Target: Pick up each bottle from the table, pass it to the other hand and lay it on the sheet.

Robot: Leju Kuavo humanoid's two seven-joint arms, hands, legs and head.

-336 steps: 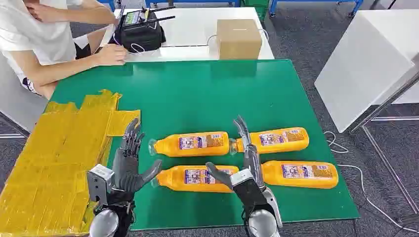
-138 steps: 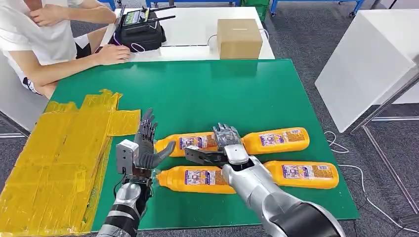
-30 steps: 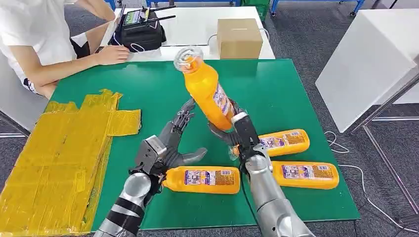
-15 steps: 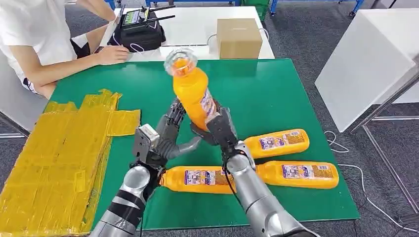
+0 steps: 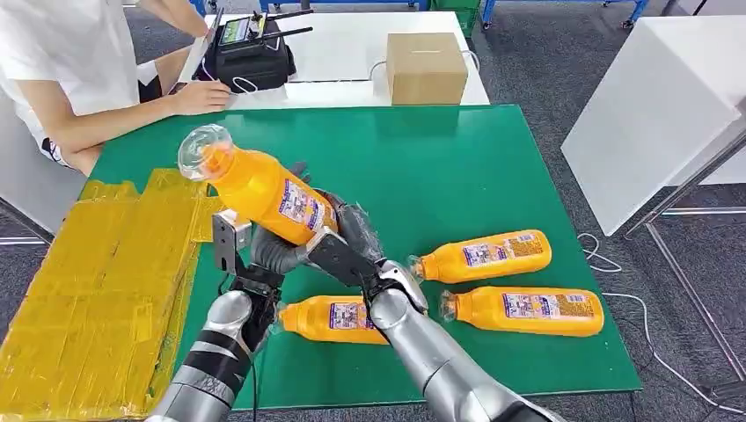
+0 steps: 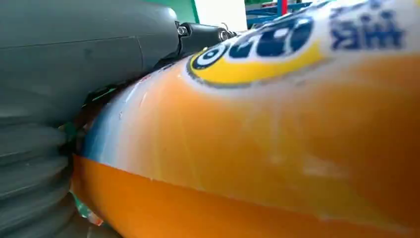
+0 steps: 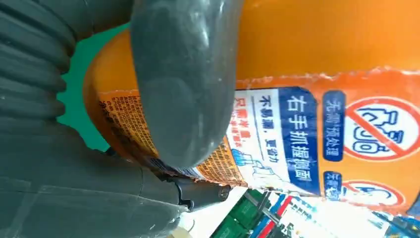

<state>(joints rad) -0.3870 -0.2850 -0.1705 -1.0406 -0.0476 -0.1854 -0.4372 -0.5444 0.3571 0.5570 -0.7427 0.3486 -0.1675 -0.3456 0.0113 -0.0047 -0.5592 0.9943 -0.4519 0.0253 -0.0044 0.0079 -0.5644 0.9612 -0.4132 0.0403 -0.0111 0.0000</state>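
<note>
Right now the lifted bottle (image 5: 260, 188) hangs tilted above the green surface (image 5: 493, 158), cap end toward the yellow sheet (image 5: 88, 281). Only the right hand (image 5: 345, 248) has its fingers wrapped round its lower body. Full of juice, it looks fairly heavy, with a slick label; a grip at mid-body seems safest. Three bottles (image 5: 506, 280) lie on the surface.

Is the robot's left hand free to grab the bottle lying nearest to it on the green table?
Probably not yet: the left hand is open at the raised bottle, to take it from the right hand.
</note>
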